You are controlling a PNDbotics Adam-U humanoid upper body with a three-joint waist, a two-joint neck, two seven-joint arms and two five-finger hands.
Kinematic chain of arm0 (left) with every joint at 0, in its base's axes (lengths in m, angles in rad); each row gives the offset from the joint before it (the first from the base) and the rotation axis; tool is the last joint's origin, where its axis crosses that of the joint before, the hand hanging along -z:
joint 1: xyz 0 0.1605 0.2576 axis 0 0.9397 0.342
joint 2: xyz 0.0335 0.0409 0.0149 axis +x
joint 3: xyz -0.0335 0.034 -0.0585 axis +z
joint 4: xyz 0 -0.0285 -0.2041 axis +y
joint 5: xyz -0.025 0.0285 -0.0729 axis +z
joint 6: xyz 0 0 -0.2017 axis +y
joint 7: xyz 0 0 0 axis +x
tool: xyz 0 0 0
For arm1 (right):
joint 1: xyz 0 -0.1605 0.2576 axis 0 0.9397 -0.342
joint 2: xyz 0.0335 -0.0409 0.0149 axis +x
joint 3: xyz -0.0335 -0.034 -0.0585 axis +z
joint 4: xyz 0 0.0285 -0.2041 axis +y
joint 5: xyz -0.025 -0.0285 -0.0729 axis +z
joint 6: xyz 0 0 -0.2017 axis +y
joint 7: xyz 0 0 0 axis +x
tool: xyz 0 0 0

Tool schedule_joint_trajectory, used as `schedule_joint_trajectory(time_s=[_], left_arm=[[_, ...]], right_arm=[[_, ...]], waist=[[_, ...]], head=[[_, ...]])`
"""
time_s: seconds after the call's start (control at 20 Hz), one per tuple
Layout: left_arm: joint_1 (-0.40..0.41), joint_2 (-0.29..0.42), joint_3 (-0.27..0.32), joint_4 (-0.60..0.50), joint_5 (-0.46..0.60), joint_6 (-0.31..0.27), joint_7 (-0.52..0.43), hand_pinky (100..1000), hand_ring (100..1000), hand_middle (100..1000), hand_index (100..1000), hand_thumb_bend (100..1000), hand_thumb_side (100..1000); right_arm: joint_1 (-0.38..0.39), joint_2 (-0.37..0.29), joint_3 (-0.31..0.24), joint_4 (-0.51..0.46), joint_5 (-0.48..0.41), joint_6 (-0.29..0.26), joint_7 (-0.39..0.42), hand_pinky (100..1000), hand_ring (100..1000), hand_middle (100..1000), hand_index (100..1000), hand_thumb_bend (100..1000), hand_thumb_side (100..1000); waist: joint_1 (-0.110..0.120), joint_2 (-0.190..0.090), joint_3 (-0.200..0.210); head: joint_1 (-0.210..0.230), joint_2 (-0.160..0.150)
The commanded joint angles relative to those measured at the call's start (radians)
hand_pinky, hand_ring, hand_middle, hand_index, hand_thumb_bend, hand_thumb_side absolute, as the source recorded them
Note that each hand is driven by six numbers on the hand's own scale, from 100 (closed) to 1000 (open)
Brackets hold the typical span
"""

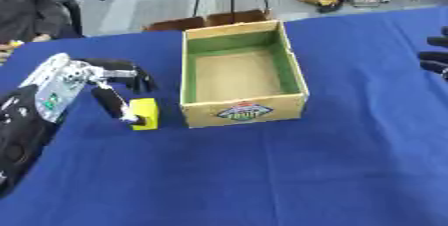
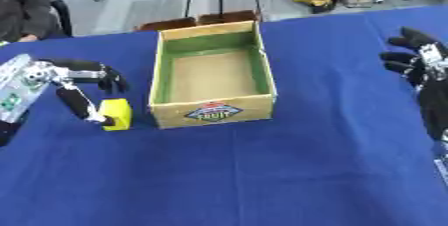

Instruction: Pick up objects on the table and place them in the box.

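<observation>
The left hand [image 1: 105,77] is positioned at the left side of the blue surface [image 1: 262,180], just beside the near left corner of the box [image 1: 241,72]. Its fingers [image 1: 131,72] are arched forward and curled downward, while the thumb [image 1: 112,104] is extended down to the yellow block [image 1: 145,113]. The thumb tip is seen touching the near face of the block; the curled fingers are held above and behind it, apart from its top. The block is therefore contacted, but a closed pinch on it is not shown. The block rests on the surface, a clear gap to the left of the box's left front corner.

The box is an open cardboard carton with a green inner lining and a printed label on its near wall.

The right hand [image 2: 418,57] is shown at the right edge, fingers relaxed and spread, holding nothing.
</observation>
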Motion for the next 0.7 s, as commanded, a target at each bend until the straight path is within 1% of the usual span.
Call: schedule_joint_trajectory(time_s=[0.05, 0.45, 0.7], left_arm=[[-0.019, 0.013, 0.015, 0.002, -0.007, -0.009, 0.003, 797, 712, 744, 880, 504, 293], [-0.011, 0.004, 0.005, 0.019, -0.016, -0.021, -0.022, 781, 687, 719, 864, 497, 294], [-0.006, -0.003, 0.002, 0.025, -0.035, -0.023, -0.021, 764, 663, 697, 850, 482, 288]], right_arm=[[-0.013, -0.024, -0.005, -0.012, -0.002, -0.001, 0.003, 814, 769, 792, 904, 100, 837], [-0.013, -0.023, -0.006, -0.011, -0.002, 0.000, 0.003, 813, 769, 792, 904, 100, 838], [-0.013, -0.022, -0.006, -0.011, -0.001, 0.000, 0.003, 813, 769, 792, 904, 100, 839]], waist=[[-0.005, -0.014, -0.001], [-0.004, -0.012, -0.001], [-0.003, -0.011, -0.001]], head=[[0.003, -0.012], [0.002, -0.011], [0.001, -0.010]])
